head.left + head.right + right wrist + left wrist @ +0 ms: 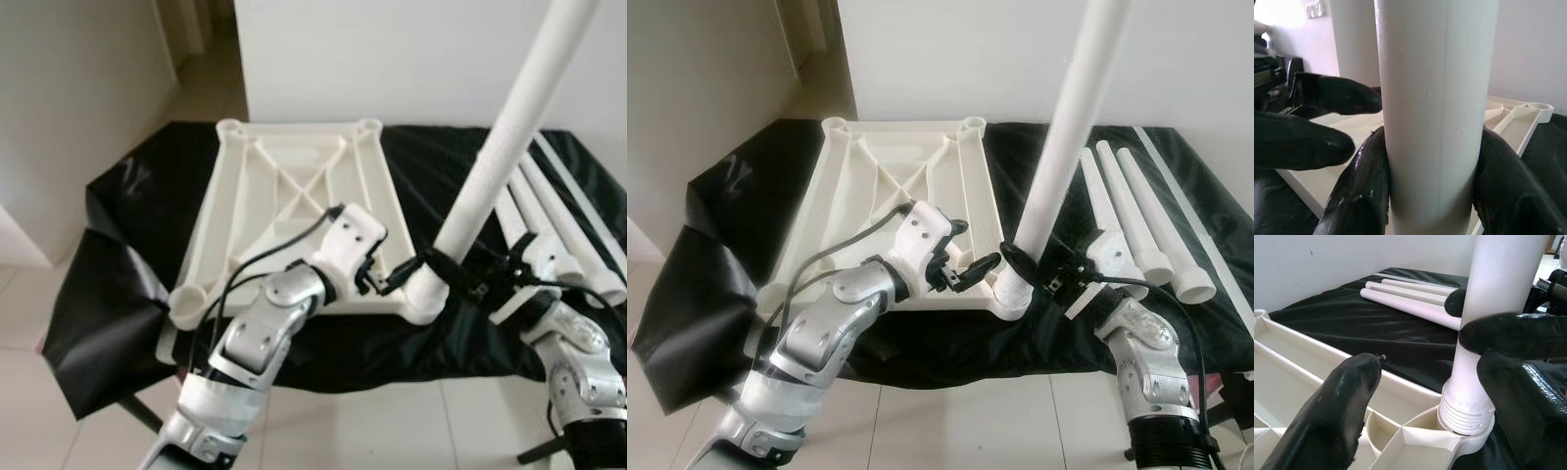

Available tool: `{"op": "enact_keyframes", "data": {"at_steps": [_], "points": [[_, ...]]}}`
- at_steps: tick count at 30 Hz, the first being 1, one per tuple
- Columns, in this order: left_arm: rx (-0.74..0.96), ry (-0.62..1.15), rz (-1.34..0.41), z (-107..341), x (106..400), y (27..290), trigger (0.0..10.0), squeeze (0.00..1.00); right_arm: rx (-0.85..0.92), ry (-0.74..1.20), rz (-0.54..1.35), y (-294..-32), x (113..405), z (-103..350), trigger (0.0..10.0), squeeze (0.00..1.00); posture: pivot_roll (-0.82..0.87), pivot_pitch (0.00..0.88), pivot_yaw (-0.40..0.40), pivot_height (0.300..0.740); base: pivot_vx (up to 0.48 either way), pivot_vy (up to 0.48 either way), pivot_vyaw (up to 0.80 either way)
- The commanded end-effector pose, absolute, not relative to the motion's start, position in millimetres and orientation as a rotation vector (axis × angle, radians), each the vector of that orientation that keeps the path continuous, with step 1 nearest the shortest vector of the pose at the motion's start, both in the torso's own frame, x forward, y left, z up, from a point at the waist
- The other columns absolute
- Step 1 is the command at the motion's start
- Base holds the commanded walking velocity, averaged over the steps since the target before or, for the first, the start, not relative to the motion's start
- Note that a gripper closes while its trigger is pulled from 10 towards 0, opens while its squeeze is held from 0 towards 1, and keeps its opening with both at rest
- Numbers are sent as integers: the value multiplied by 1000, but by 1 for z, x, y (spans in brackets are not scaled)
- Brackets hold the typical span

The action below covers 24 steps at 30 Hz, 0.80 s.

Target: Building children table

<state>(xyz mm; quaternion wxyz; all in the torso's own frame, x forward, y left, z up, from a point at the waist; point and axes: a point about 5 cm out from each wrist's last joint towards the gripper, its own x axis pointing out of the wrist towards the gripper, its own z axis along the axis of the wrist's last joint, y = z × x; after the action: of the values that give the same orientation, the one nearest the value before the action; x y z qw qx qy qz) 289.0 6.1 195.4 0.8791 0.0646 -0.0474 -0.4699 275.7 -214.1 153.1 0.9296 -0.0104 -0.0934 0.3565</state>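
White plastic tabletop [294,206] lies upside down on black sheet [127,255], ribbed underside up, four corner sockets. One leg [490,166] stands threaded in the near right socket. Right gripper [1024,262] clamped around its base. Left gripper [972,266] open over the tabletop's near edge, holding nothing. Three spare legs [1136,220] lie right.

looks like a room in someone's home: plain white walls [392,59], pale tiled floor [39,392], hallway opening [196,49] behind
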Motion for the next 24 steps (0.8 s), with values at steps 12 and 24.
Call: {"op": "enact_keyframes", "data": {"at_steps": [12, 24], "points": [[152, -115, -971, 202, 289, 7, 10000, 0, 119, 116, 650, -217, 275, 97, 10000, 0, -46, 30, 26, 740, 0, 0, 0], [150, -114, -968, 202, 289, 7, 10000, 0, 88, 84, 616, -215, 273, 99, 10000, 0, -46, 33, 23, 740, 0, 0, 0]]}}
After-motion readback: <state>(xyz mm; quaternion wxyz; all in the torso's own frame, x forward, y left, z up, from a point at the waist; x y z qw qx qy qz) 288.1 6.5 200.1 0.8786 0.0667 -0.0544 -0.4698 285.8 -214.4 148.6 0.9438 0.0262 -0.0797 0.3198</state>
